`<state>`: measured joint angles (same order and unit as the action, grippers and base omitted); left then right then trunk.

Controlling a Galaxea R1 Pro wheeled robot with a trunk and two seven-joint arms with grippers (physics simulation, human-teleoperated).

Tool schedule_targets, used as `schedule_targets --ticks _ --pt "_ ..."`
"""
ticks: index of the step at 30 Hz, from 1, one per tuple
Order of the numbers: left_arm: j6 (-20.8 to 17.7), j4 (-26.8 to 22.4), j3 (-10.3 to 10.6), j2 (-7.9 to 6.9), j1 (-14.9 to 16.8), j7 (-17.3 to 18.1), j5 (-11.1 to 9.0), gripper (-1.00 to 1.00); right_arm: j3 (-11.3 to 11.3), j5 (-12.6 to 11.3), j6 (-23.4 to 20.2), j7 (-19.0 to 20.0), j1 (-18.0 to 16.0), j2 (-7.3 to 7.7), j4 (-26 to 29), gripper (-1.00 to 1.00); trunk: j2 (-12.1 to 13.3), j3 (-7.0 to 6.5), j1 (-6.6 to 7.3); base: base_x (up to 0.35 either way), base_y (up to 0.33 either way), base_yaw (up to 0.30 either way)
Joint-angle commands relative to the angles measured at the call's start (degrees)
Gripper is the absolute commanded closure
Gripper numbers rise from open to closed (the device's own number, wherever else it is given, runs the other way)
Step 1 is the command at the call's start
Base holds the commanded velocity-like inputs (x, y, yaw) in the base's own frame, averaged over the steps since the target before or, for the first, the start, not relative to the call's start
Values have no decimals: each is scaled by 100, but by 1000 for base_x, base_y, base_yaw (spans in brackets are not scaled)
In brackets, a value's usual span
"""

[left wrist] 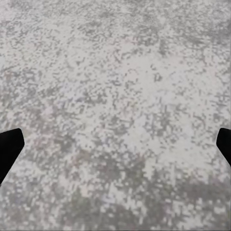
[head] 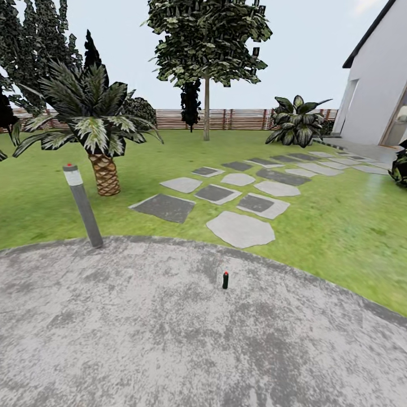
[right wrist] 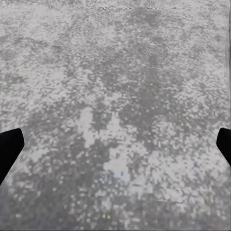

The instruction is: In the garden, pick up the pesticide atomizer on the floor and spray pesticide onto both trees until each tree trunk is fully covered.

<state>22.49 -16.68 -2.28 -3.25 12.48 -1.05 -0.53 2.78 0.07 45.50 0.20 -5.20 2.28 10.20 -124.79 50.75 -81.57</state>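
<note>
The grey paved floor [head: 141,339] spreads before me. Ahead, the pesticide atomizer [head: 225,280] stands upright. Looks light, rigid, easily tipped; I'd grip its dark body below the red tip. My fingers [left wrist: 9,149] are spread, holding nothing.

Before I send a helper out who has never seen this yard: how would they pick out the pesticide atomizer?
Find the grey paved area that curves against the lawn. The pesticide atomizer stands upright on it, alone, just short of the nearest stepping stone. It is a small dark sprayer with a red tip, far shorter than the leaning grey bollard light, which also has a red top.
</note>
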Motion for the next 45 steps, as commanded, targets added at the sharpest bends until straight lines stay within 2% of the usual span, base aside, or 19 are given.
schedule_targets --ticks 1,12,17,45 --pt "0 4 0 0 0 0 0 -100 0 0 0 -1 1 0 108 -100 0 0 0 65 0 0" --pt "-6 8 0 -4 -2 0 0 -100 -15 15 7 13 -7 22 626 -100 0 0 0 28 -2 0" --pt "-8 9 0 -2 -4 0 0 -100 -37 42 16 39 -8 76 649 -100 0 0 0 202 -120 0" --pt "-7 25 0 -9 -9 0 2 -100 3 11 12 7 -8 62 642 -100 0 0 0 244 -167 0"
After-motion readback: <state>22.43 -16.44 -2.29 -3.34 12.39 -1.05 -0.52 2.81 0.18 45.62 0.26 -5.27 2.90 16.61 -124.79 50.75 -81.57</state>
